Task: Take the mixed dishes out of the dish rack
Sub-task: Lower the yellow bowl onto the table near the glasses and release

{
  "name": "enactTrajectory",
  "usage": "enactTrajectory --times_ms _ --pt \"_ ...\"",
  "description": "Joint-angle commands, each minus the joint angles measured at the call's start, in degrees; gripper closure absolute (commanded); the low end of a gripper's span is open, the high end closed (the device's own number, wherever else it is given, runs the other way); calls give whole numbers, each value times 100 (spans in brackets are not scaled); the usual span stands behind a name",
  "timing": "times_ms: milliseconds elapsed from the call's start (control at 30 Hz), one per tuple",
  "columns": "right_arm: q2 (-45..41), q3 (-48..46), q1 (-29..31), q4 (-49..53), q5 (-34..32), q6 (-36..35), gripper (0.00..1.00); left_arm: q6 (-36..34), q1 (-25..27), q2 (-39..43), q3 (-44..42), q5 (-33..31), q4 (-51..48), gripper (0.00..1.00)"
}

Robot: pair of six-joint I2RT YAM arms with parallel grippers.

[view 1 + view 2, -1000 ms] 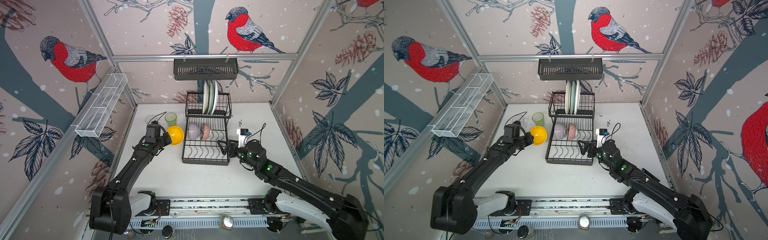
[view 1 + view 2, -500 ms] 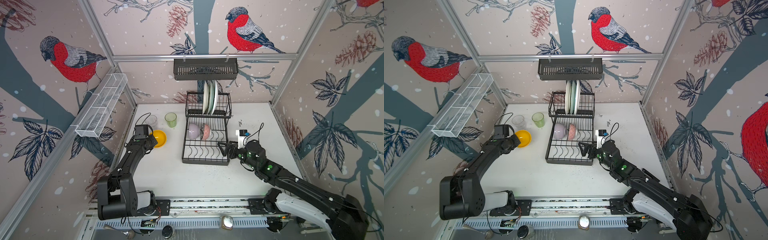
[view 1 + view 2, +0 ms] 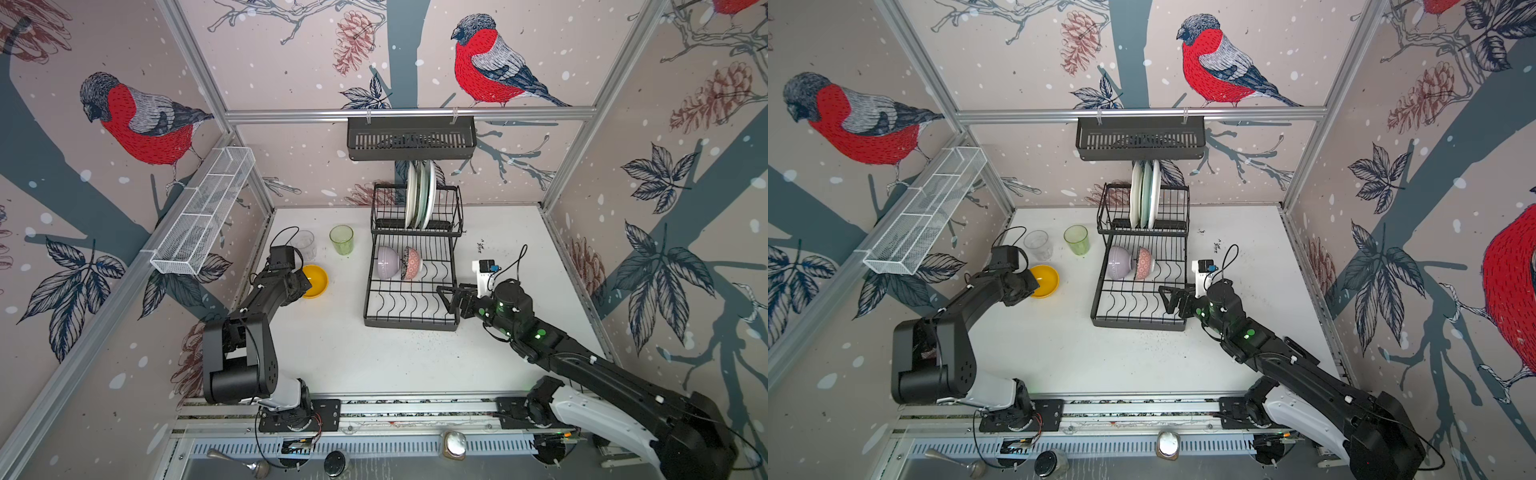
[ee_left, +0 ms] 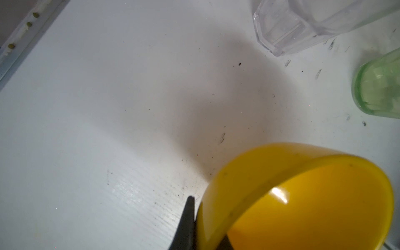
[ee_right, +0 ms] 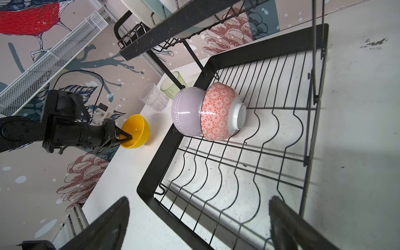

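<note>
Comparing with one second ago: the yellow bowl (image 3: 316,280) has left its spot beside the dish rack (image 3: 411,325), where it hung tilted. In both top views it now lies further left and lower, centre-left of the frame, opening up. It is just below the clear glass (image 3: 304,245) and lower left of the green glass (image 3: 342,240). Whether its base touches the surface (image 3: 353,357) cannot be told.

Left pincer (image 5: 126,137): pinching the yellow bowl's rim, one finger (image 4: 187,218) outside the wall. The left arm has folded back toward its base since the earlier frame.

Right pincer (image 3: 449,299): spread wide and holding nothing, at the lower right corner of the rack. No change in pose over the second.

Unchanged in the rack: the lilac bowl (image 3: 387,262) and the pink-patterned bowl (image 3: 413,263) are on their sides and touching on the lower tier. The three plates (image 3: 420,195) stand upright on the upper tier, top centre of the frame.
</note>
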State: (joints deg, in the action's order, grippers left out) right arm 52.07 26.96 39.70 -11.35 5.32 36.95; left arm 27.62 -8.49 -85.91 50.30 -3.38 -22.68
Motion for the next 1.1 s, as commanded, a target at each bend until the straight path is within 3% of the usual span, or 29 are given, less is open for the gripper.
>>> enactTrajectory --times_ms 0,67,100,200,267,333,367,767,1067 --pt "-32 -41 2 68 171 58 0 42 -21 -105 55 92 24 95" --pt "-47 -68 -6 97 175 114 0 70 -21 -145 -2 230 104 95" --pt "-48 -77 -5 111 186 136 1 77 -21 -154 -35 302 150 89" --pt "-88 -110 -7 119 250 172 0 108 -21 -127 -107 354 216 63" --pt "-101 -112 -7 133 259 198 1 95 -21 -81 -113 383 211 40" --pt "-100 -112 -7 145 244 237 1 31 -21 -25 -100 418 177 11" --pt "-101 -104 -7 145 241 263 0 39 -22 10 -78 382 126 4" --pt "267 193 11 335 342 362 1 -78 -6 1300 -530 1231 158 3" --pt "1088 414 75 -316 100 154 0 -275 422 2308 -815 1588 155 3"
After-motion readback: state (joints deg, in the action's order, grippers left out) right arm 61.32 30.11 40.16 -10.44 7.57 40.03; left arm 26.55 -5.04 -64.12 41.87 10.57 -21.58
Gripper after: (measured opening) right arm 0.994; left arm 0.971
